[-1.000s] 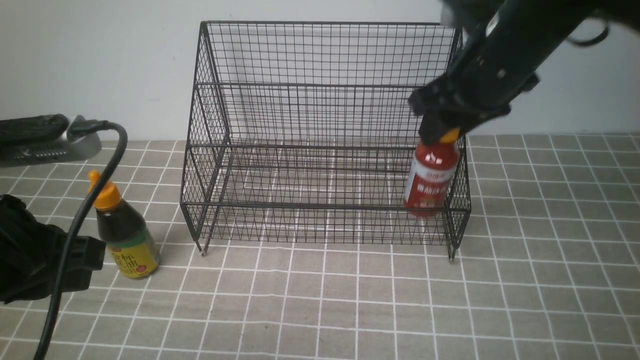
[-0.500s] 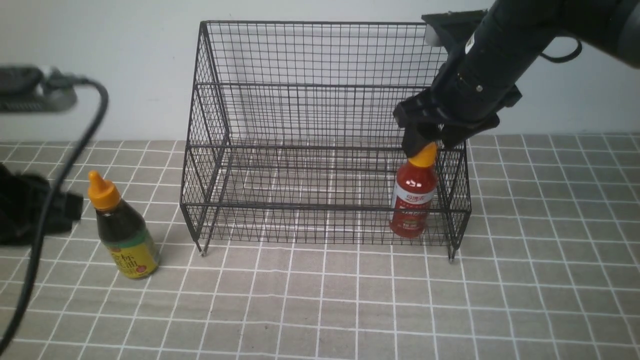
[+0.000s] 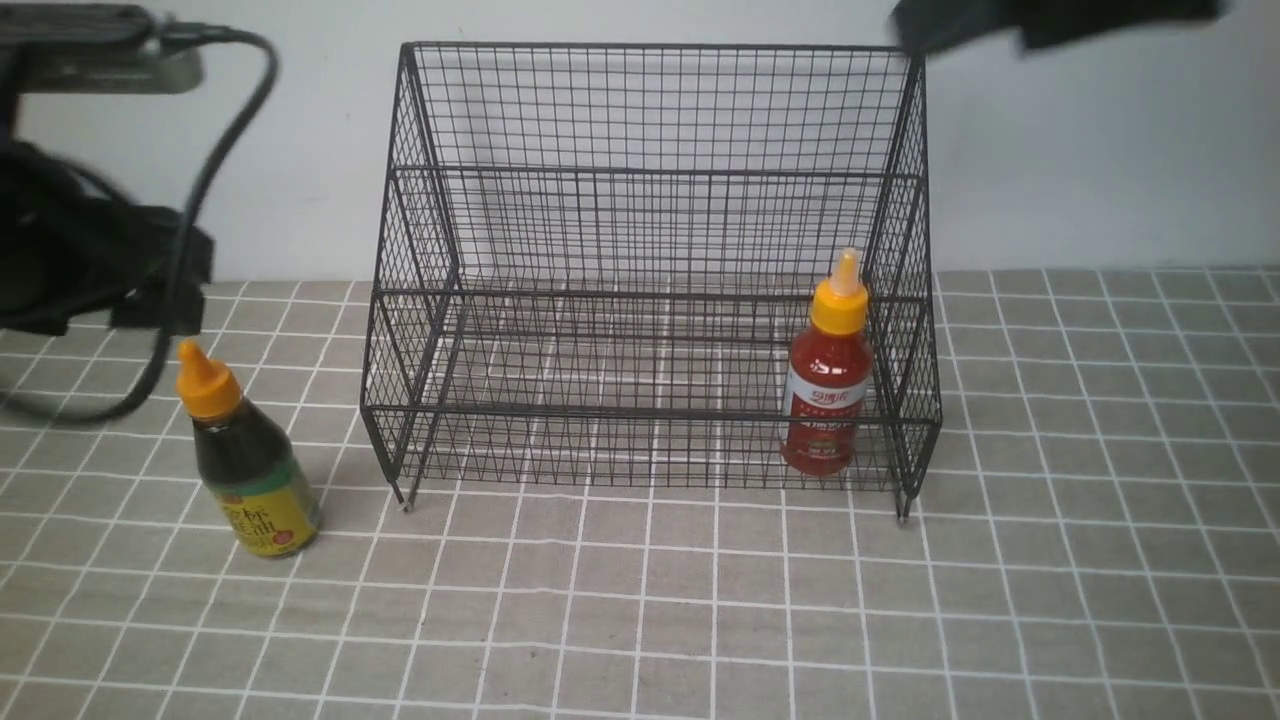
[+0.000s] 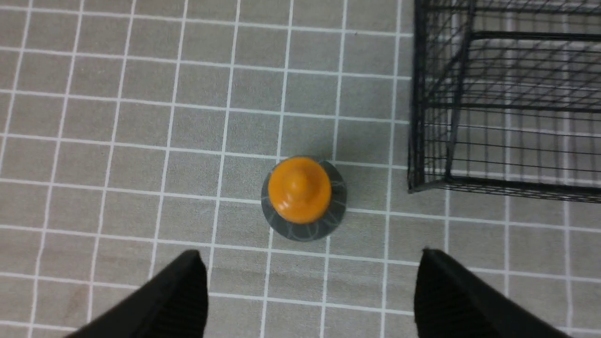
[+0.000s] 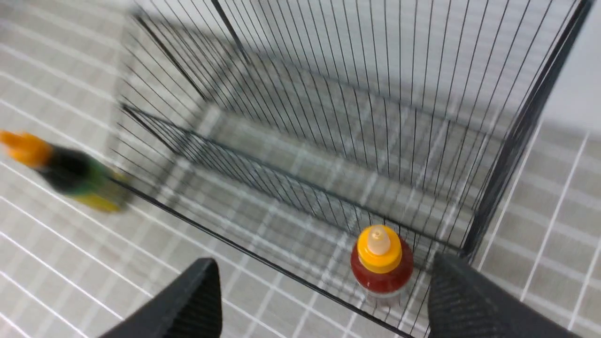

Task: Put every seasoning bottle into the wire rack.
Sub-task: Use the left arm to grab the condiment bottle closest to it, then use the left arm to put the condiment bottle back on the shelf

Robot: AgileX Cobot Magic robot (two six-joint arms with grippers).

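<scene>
The red sauce seasoning bottle (image 3: 828, 370) stands upright in the right end of the lower tier of the black wire rack (image 3: 650, 175). The dark sauce seasoning bottle (image 3: 245, 455) stands on the table left of the rack. My left arm (image 3: 90, 260) hangs just above it. In the left wrist view my left gripper (image 4: 307, 256) is open, and the dark bottle's orange cap (image 4: 299, 189) lies just beyond its tips. My right gripper (image 5: 323, 260) is open well above the red bottle (image 5: 380, 256), holding nothing. In the front view my right arm (image 3: 1040, 20) shows at the top edge and my left arm at the upper left.
A grey tiled cloth (image 3: 640, 600) covers the table, and a pale wall stands behind the rack. A black cable (image 3: 215, 150) loops down from my left arm beside the dark bottle. The rack's corner (image 4: 419, 94) stands close to that bottle.
My right gripper let go of the red bottle, which now stands upright in the rack, and rose to the top edge. My left arm rose over the dark bottle and its jaws opened.
</scene>
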